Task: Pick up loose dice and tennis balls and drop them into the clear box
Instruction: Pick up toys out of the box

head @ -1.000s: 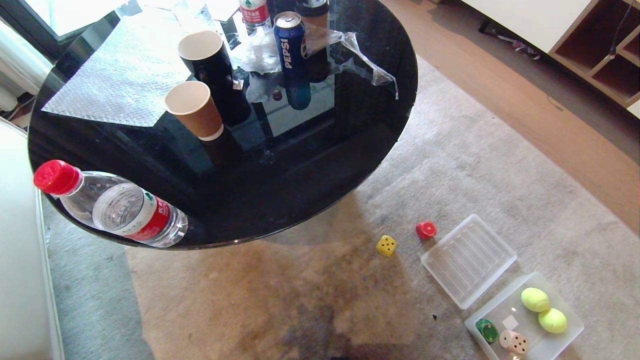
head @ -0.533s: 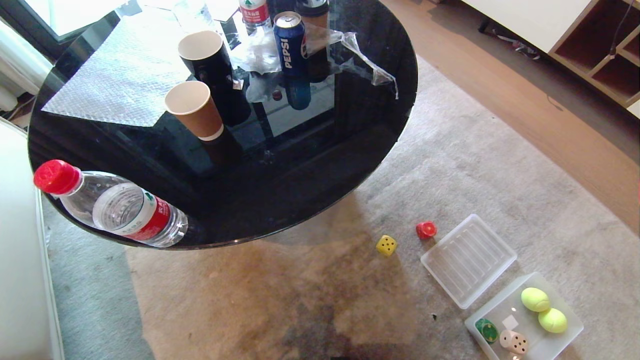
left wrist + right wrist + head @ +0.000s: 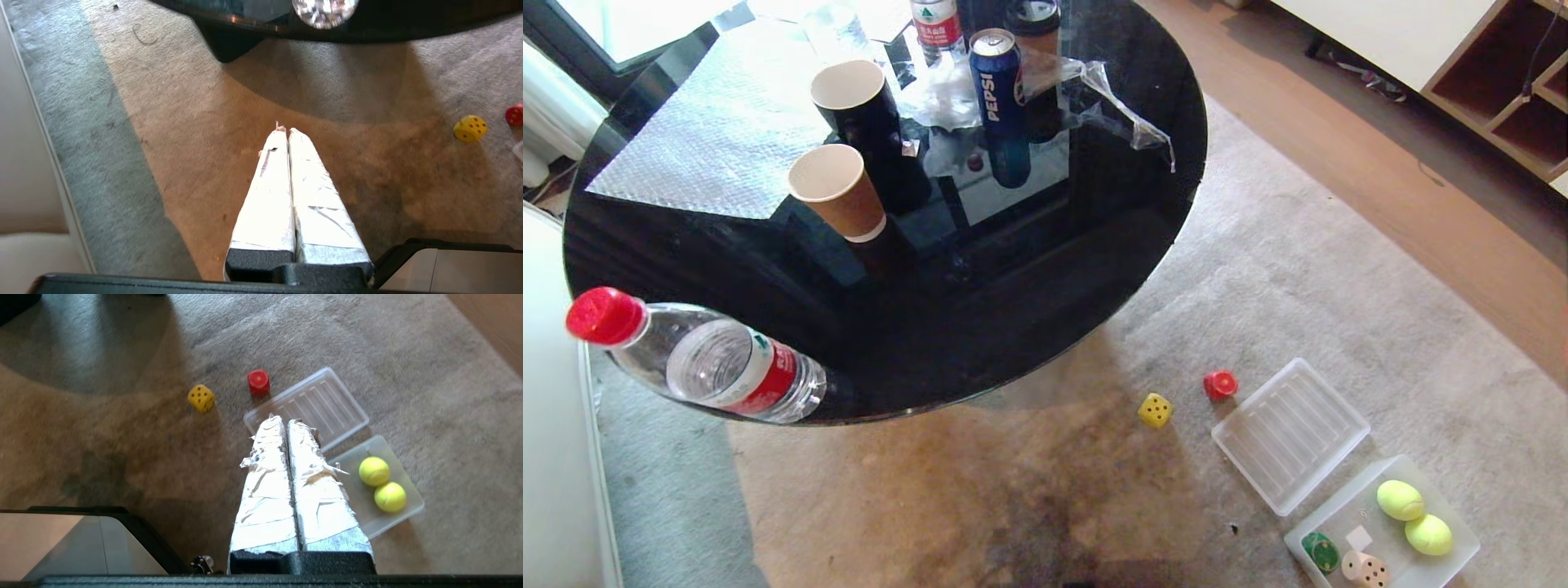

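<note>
Carpet underlies everything; both jaws clenched, empty. Yellow die (image 3: 201, 397) and red die (image 3: 258, 381) lie beyond the right gripper (image 3: 284, 421), clear box (image 3: 402, 516) beside it.

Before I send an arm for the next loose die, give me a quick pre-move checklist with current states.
1. Frosted translucent clear box open, ribbed clear lid lying beside it: ok.
2. Both fuzzy yellow-green tennis balls in the box: ok.
3. Green die and beige die in the box: ok.
4. Yellow die and red die in the box: not ok, both on the carpet.
5. Right gripper empty: ok, shut.
6. Left gripper empty: ok, shut.
</note>
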Controlling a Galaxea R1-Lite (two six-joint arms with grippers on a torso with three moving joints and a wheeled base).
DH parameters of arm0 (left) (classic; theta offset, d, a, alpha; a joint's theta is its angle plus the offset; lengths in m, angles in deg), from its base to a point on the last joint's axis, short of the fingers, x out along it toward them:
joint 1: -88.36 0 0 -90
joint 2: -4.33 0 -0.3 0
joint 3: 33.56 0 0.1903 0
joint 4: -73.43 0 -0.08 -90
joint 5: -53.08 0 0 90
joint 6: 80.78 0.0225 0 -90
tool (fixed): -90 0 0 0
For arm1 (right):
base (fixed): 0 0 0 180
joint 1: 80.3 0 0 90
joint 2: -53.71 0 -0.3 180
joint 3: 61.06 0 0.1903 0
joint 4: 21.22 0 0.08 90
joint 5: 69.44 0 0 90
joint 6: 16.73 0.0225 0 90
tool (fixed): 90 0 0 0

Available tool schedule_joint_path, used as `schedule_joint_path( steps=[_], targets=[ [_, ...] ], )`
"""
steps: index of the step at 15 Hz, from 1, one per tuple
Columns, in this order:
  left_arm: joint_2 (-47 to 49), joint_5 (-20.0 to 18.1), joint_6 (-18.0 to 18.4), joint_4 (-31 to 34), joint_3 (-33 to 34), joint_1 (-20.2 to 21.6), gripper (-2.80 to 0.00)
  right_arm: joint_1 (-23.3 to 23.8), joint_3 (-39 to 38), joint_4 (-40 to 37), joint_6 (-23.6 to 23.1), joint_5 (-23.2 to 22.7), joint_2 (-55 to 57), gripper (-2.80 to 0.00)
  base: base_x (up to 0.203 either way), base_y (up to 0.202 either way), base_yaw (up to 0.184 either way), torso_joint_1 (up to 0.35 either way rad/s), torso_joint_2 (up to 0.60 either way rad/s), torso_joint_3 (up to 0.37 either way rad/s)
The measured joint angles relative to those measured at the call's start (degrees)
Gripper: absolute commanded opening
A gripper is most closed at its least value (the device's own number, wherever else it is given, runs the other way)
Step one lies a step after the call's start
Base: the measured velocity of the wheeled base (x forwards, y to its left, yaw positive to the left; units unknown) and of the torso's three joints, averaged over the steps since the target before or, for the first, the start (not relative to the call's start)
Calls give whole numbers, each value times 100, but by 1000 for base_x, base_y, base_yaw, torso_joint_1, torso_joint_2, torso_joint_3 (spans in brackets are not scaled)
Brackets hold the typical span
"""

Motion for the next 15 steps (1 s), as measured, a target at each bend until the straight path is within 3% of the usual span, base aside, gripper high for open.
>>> schedule_joint_path(
  steps=[7, 15],
  targets=[
    [0, -4, 0, -4, 0, 0, -280, 0, 0, 1, 2, 0, 0, -280, 168, 0, -1, 2, 3, 1],
    [0, -2, -10, 0, 0, 0, -280, 0, 0, -1, -3, -1, 0, -280, 0, 0, 0, 0, 0, 0]
  ],
)
